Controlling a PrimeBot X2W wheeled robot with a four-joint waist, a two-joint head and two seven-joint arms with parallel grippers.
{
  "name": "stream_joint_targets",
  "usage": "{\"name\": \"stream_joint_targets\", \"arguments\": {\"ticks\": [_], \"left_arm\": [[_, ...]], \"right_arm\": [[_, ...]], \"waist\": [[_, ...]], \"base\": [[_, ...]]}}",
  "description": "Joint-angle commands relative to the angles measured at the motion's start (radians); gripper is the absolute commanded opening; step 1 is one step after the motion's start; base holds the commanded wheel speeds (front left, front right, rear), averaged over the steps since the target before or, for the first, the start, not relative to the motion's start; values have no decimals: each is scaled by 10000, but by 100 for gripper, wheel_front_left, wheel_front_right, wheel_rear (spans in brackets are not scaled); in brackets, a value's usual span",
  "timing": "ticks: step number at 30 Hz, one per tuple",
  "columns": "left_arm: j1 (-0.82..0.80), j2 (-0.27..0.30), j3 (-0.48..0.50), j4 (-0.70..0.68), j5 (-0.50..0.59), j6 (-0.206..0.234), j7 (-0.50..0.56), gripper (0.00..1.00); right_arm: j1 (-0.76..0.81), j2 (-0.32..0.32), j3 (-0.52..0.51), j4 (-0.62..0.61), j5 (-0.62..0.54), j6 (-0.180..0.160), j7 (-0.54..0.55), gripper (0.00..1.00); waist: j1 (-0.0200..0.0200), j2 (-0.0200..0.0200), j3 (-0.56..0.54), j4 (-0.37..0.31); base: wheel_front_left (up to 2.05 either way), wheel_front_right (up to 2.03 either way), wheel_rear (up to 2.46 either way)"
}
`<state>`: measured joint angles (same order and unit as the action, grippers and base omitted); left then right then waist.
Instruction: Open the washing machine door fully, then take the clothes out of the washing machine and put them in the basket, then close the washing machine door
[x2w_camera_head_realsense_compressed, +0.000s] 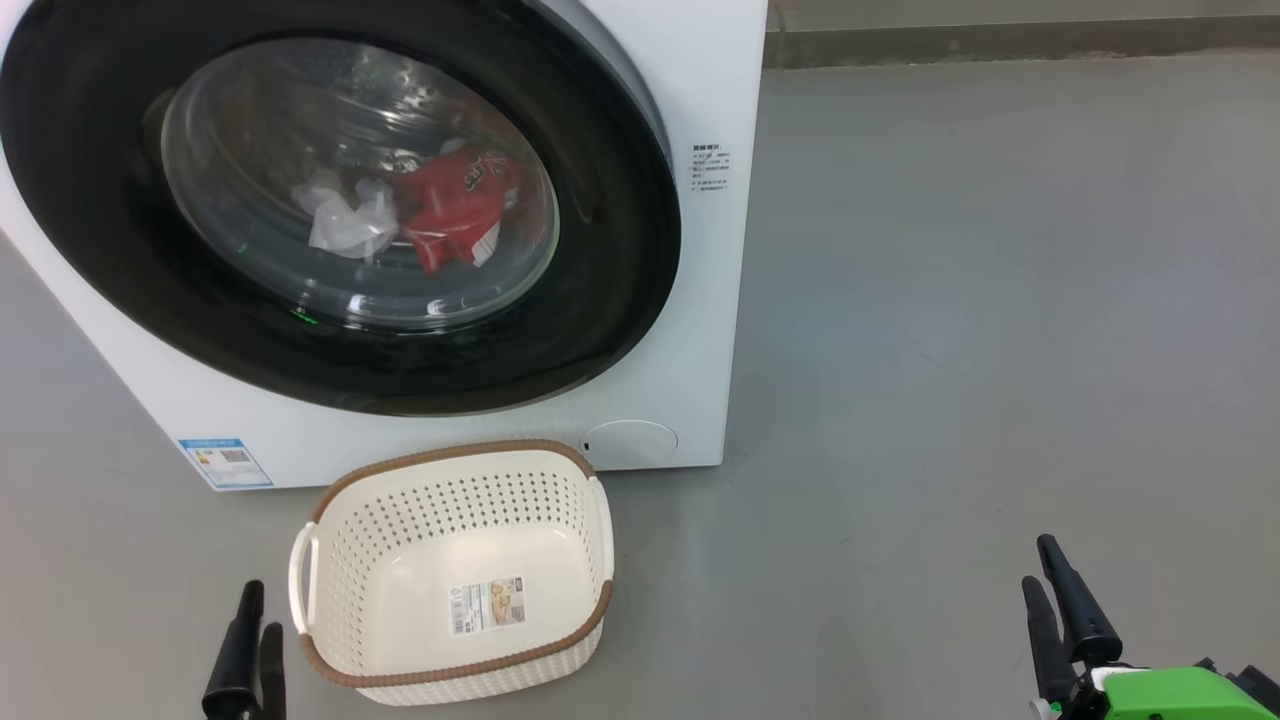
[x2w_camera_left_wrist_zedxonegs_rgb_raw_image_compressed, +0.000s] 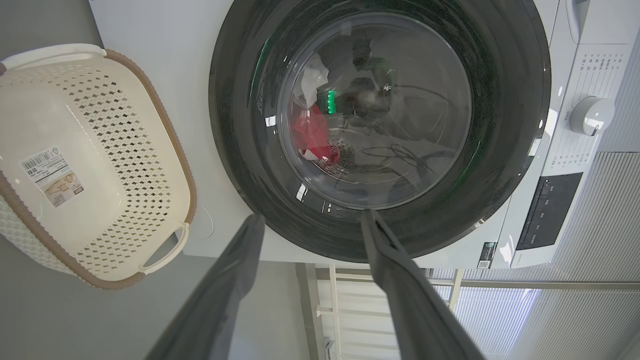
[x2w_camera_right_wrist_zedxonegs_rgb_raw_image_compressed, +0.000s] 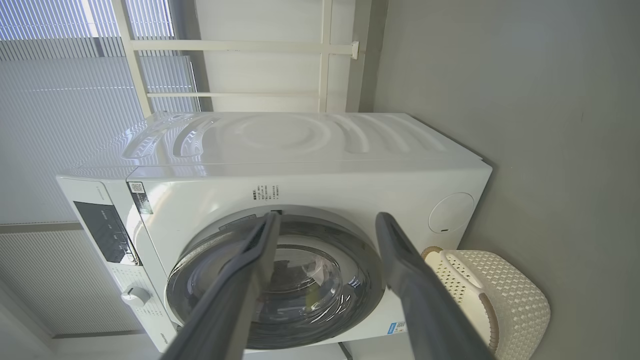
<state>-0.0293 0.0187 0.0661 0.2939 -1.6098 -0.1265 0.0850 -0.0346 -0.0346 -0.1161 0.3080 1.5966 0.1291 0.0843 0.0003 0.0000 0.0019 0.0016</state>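
Obs: washing machine door shut, clothes behind its glass, basket just before the washing machine. Your left gripper, right gripper: spread, empty. Hook the door's rim edge; swing it wide.

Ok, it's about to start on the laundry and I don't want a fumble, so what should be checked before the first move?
1. Door opened fully: not ok; the washing machine door sits shut on the washing machine.
2. Clothes to fetch: ok; the clothes, red and white, lie inside, seen through the door.
3. Basket ready: ok; the basket stands upright on the floor, holding nothing.
4. Basket out of the door's swing: cannot tell; it stands close before the door.
5. Claws free: ok; left claw and right claw are open, holding nothing.
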Motion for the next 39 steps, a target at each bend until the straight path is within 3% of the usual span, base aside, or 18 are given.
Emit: {"name": "stream_joint_targets", "arguments": {"ticks": [1,7,39], "left_arm": [[-201,178,21,-329,138,-3,-74,100],[-138,318,-122,-430,603,-5,-271,100],[127,399,-416,-798,5613,-16,-1211,100]], "right_arm": [[-203,-103,54,-290,-190,1,-98,100],[-198,-174,283,-311,-971,2,-274,100],[-104,-212,1014,-444,-5145,6,-1210,100]], "waist": [[2,0,7,3],[-2,0,23,19],[-3,0,58,62]], "base": [[0,0,0],[0,0,0],[0,0,0]]}}
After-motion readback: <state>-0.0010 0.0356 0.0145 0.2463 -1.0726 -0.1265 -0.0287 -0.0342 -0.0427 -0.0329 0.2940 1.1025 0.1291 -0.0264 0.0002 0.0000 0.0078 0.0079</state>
